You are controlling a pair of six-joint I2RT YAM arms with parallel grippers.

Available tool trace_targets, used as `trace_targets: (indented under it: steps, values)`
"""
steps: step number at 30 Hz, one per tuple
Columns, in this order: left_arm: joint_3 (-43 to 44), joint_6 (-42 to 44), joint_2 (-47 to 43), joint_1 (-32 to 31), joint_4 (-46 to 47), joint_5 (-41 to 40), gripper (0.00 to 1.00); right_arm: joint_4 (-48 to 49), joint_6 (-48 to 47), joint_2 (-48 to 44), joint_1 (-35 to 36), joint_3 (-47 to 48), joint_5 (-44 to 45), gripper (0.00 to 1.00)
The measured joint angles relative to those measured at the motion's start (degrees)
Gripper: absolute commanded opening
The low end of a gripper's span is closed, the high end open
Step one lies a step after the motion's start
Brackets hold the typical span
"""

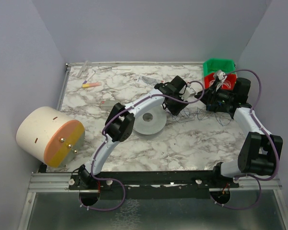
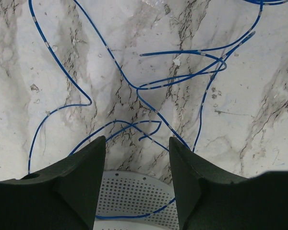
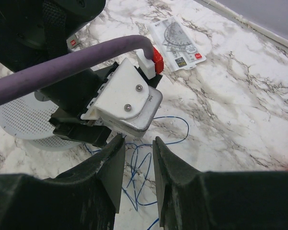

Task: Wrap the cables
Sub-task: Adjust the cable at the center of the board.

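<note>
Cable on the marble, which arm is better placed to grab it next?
Probably left. The left gripper hangs open right over loops of the cable, with strands showing between its fingers. The right gripper is open less wide, close to the right of the left gripper, with only a few strands below.

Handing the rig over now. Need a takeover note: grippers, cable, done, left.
Left gripper: fingers open, empty, over the cable and the white perforated disc.
Right gripper: fingers narrowly apart, nothing visibly held, over the tangle.
Cable: loose squiggles on the marble table, one strand across the disc.
Done: no wrapping visible.
Left: gather and wrap all of it.
</note>
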Motion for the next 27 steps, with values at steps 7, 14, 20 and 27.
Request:
trace_targets:
  steps: [7,14,20,27]
  values:
    - [1.0,0.0,0.2,0.1,0.9,3.8,0.55,0.0,0.0,0.0,0.0,0.0,0.0,0.34]
    - [2.4,0.3,0.7,0.5,1.7,5.5,0.47,0.0,0.0,0.0,0.0,0.0,0.0,0.34]
    - [2.4,0.5,1.3,0.5,1.7,5.9,0.43,0.0,0.0,0.0,0.0,0.0,0.0,0.34]
    - [2.4,0.5,1.6,0.5,1.7,6.0,0.2,0.0,0.1,0.0,0.0,0.0,0.0,0.34]
